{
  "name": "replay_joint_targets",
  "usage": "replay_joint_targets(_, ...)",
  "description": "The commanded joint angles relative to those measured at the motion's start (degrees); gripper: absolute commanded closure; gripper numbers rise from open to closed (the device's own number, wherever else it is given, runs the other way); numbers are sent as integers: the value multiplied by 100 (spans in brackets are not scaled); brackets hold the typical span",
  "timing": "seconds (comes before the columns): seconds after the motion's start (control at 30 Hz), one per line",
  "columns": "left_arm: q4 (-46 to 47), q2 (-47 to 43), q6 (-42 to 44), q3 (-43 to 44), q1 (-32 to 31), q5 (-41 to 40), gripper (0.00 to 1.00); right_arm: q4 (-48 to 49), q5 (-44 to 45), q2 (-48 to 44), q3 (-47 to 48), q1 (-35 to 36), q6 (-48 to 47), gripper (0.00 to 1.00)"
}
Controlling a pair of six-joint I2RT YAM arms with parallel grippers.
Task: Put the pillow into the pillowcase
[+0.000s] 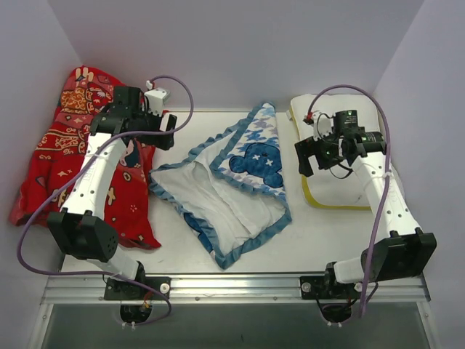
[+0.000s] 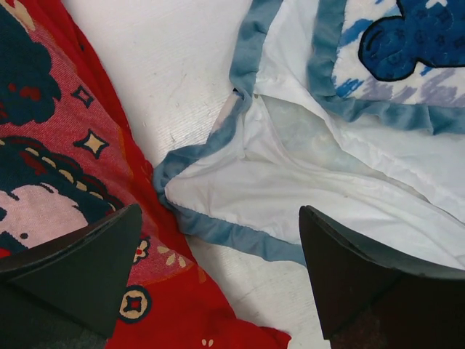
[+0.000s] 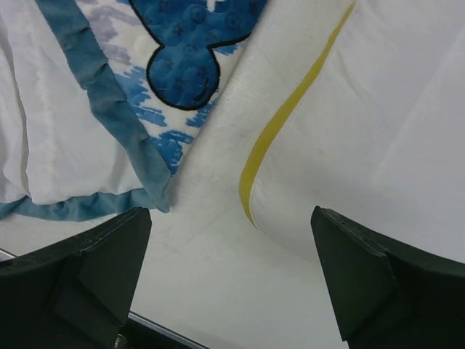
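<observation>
The pillowcase (image 1: pixel 225 193) lies crumpled in the middle of the table, white inside showing, with blue ruffled trim and a blue bear head on top. The white pillow (image 1: pixel 330 190) with yellow piping lies flat at the right, beside the pillowcase. My left gripper (image 1: pixel 163 131) is open and empty above the pillowcase's left corner; the left wrist view shows the gripper (image 2: pixel 220 211) over the trim and white lining (image 2: pixel 305 189). My right gripper (image 1: pixel 309 156) is open and empty over the pillow's left edge; the right wrist view shows the gripper (image 3: pixel 231 212), the pillow (image 3: pixel 349 145) and the pillowcase (image 3: pixel 87 131).
A red cartoon-figure cloth (image 1: pixel 73 160) is heaped at the far left, touching the pillowcase's left corner; it also shows in the left wrist view (image 2: pixel 65 145). Grey walls close in the back and sides. A metal rail (image 1: pixel 232 287) runs along the front edge.
</observation>
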Motion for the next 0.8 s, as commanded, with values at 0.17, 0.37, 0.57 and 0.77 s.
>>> replay_joint_targets(0.17, 2, -252, 209, 270, 39, 482, 2, 266, 1167, 1020, 818, 1699, -336, 0)
replay_joint_targets(0.37, -191, -498, -19, 306, 214, 659, 3, 266, 1485, 2496, 1926, 2719, -223, 12)
replay_joint_targets(0.57, -394, -735, -239, -36, 565, 870, 3, 275, 1590, 3815, 3015, 3273, 15, 27)
replay_joint_targets(0.77, -543, -1025, -283, -467, 1119, 1327, 3, 292, 1704, 4720, 3728, 3537, 42, 35)
